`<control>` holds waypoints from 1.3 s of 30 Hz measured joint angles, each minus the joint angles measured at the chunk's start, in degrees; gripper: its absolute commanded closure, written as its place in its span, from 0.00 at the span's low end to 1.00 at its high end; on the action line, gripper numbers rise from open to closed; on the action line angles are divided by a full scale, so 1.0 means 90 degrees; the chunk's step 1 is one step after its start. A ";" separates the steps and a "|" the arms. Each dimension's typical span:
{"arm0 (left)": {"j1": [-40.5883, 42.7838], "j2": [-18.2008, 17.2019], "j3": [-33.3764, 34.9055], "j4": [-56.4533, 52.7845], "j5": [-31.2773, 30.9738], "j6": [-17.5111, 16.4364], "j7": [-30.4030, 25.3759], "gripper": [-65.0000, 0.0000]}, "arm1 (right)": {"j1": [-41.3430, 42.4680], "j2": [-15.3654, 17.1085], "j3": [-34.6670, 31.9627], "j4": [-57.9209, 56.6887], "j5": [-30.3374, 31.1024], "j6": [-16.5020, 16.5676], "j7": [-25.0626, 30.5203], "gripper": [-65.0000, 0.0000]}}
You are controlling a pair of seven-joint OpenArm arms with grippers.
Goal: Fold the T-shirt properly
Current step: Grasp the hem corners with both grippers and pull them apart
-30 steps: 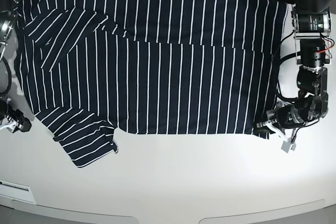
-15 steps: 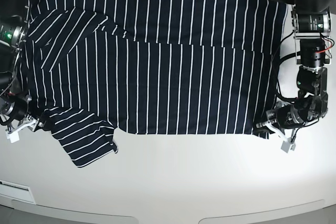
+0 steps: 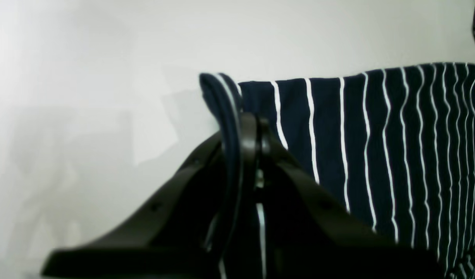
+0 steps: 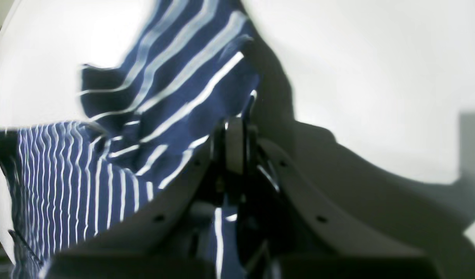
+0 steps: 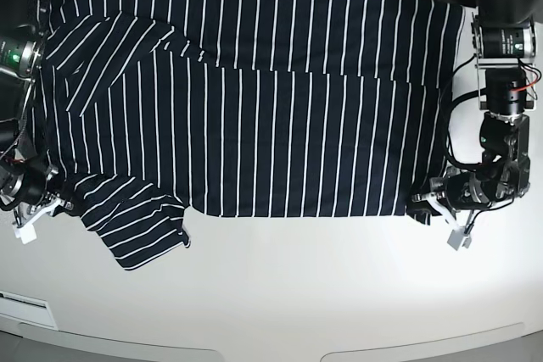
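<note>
Right gripper (image 5: 53, 203) at base view's left: jaws clamped on the T-shirt (image 5: 254, 99) beside the near sleeve. T-shirt lies spread flat across the desk (image 5: 322, 286). Left gripper (image 5: 427, 203) at right: jaws pinching the near hem corner. Both near corners held, likely to lift and fold away.

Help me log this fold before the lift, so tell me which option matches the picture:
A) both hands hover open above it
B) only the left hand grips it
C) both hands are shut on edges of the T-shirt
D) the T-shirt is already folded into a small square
C: the left hand pinches a fold of the T-shirt at its hem corner, and the right hand is clamped on striped fabric near the sleeve.
</note>
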 measured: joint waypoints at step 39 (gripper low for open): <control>0.0306 -0.1401 0.0005 0.0214 -0.3854 -0.1117 0.2914 1.00 | -0.2635 0.2067 -0.1042 0.4585 0.0729 0.0053 -0.0578 1.00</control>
